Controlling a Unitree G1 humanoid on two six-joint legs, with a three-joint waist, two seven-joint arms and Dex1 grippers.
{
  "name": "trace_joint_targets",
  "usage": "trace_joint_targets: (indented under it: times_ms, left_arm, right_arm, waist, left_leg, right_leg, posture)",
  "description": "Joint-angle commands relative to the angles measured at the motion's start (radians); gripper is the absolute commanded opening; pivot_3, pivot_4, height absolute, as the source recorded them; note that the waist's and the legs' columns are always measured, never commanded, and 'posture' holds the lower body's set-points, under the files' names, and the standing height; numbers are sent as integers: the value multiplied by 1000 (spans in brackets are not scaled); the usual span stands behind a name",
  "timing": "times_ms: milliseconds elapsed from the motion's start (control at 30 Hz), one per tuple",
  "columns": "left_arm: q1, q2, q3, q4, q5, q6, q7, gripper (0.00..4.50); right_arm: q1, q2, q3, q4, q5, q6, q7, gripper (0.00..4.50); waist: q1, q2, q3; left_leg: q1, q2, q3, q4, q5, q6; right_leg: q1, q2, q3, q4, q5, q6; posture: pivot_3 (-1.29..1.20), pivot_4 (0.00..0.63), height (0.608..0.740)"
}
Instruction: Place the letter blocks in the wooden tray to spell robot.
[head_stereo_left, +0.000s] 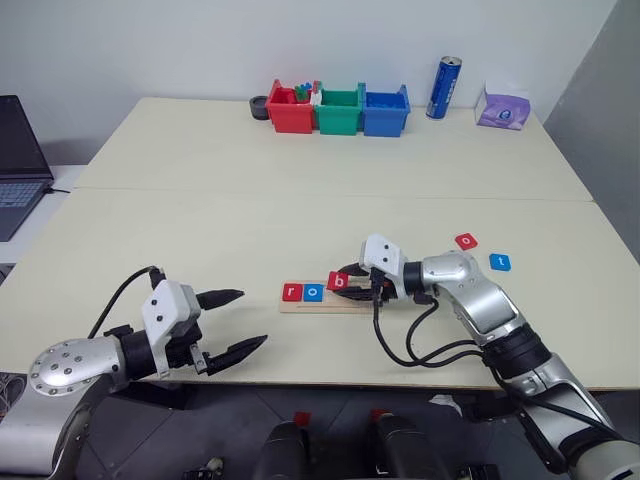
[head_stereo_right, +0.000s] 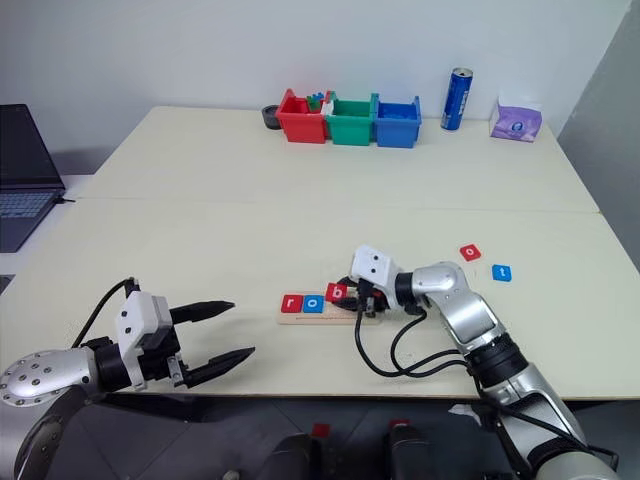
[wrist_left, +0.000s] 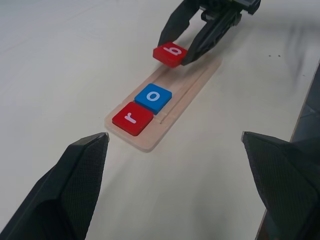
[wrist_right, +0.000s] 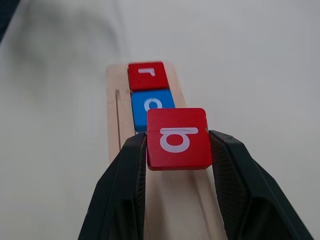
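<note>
The wooden tray (head_stereo_left: 335, 305) lies near the table's front edge. At its left end sit a red "r" block (head_stereo_left: 291, 292) and a blue "o" block (head_stereo_left: 313, 292) side by side. My right gripper (head_stereo_left: 346, 281) is shut on a red "b" block (wrist_right: 177, 138), held just above the tray to the right of the blue "o". A red "o" block (head_stereo_left: 466, 241) and a blue "t" block (head_stereo_left: 500, 262) lie on the table to the right. My left gripper (head_stereo_left: 232, 321) is open at the front left, apart from the tray, with nothing between its fingers.
Red (head_stereo_left: 290, 108), green (head_stereo_left: 339, 110) and blue (head_stereo_left: 385, 112) bins stand in a row at the table's far edge, with a blue can (head_stereo_left: 443, 87) and a purple tissue pack (head_stereo_left: 503, 109) to their right. A laptop (head_stereo_left: 20, 160) sits off the far left.
</note>
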Motion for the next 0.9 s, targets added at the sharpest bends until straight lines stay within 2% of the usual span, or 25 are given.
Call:
trace_joint_targets:
  times_ms: [33, 900]
  left_arm:
    - [1, -5, 15, -44, -26, 2, 18, 4500]
    - [-35, 9, -4, -51, -37, 30, 17, 4500]
  right_arm:
    - [-28, 5, 7, 9, -23, -35, 6, 1457]
    - [-27, 43, 50, -14, -66, -50, 20, 1457]
  waist:
    - [-2, 0, 0]
    - [-3, 0, 0]
  left_leg:
    - [0, 0, 0, 0, 0, 0]
    - [0, 0, 0, 0, 0, 0]
  right_leg:
    - [0, 0, 0, 0, 0, 0]
    - [0, 2, 0, 0, 0, 0]
  posture:
    - [0, 150, 740]
    - [0, 150, 740]
